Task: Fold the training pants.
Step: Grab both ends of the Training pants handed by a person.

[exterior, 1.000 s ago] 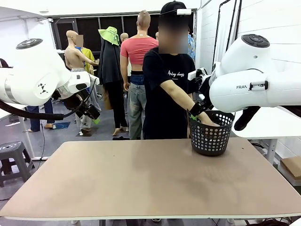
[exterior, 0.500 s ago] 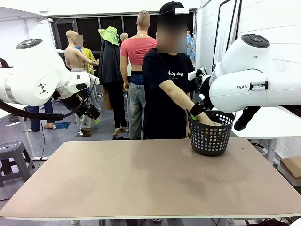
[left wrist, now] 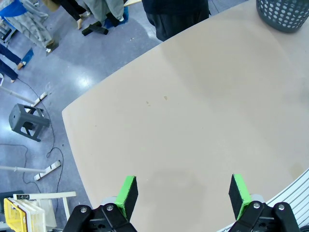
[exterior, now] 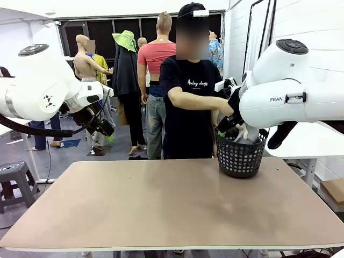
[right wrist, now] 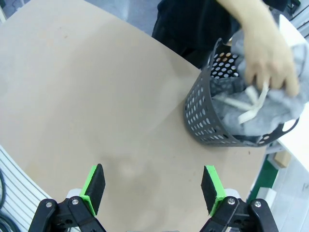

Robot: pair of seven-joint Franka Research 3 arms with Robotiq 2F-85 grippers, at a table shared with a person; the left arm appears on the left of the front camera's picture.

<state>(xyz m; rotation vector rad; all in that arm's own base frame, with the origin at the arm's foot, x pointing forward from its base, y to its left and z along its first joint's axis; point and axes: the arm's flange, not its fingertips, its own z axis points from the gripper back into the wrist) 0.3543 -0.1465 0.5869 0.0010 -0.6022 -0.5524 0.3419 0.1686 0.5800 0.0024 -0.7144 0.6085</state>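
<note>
I saw the plain light grey soft-fabric training pants (right wrist: 282, 108) bunched in the black perforated round basket (right wrist: 203, 121), partly raised above its rim, a white drawstring showing. The person's hand (right wrist: 265, 58) was on the cloth there. In the front view that basket stood toward two o'clock on the flat tan surface (exterior: 161, 204), close to the far edge and not far from the right-hand edge; the rest of the top lay bare.

My left claw (left wrist: 183, 183) hung above the surface with its green pads spread wide and nothing between them. Bare top ran ahead of it toward twelve and two o'clock. The rounded corner and edge fell away toward nine o'clock, with grey floor and a small grey stool (left wrist: 26, 123) beyond.

My right claw (right wrist: 152, 171) was likewise spread and empty over open tan top. The basket sat at about two o'clock from it, well apart, and the surface's edge ran past at eight o'clock.
</note>
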